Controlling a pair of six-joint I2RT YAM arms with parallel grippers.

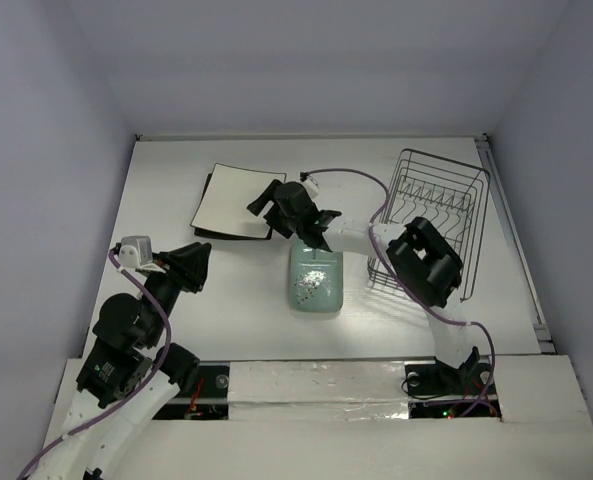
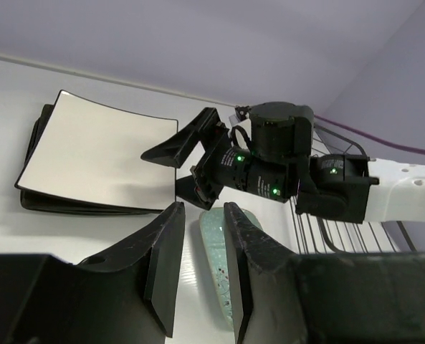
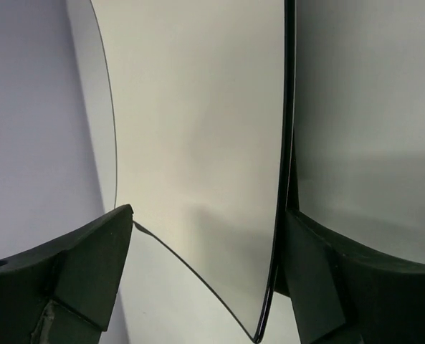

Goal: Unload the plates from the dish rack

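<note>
Top view, we note:

- Dish rack [image 1: 436,210] stands at the upper right of the white table [image 1: 166,190], with its wire prongs upright.
- Cream-white plate [image 1: 231,198] lies flat at upper centre-left, well apart from the rack. It sits on a dark plate [image 1: 208,205] whose edge shows along the left and lower sides. We cannot tell how many plates lie under it.
- Mint speckled plate [image 1: 316,285] lies flat on the table at frame centre. It is just left of the rack and below the cream-white plate.
- Right gripper [image 1: 264,200] reaches across to the right edge of the cream-white plate.
- Left gripper [image 1: 191,265] hangs at middle left, pointing toward the plates and near none of them.

Right wrist view: the right gripper's jaws stand wide apart at the two lower corners of the frame. A corner of the cream-white plate [image 3: 198,143] lies between them. We see no clamping on the plate.

Left wrist view:

- Left gripper [image 2: 203,215] shows a narrow gap between its fingers [image 2: 165,265], with nothing in it.
- Beyond it are the mint speckled plate [image 2: 216,251], the spread right gripper [image 2: 162,173] at the cream-white plate's [image 2: 90,154] right edge, and rack wires [image 2: 327,236] at the lower right.
</note>
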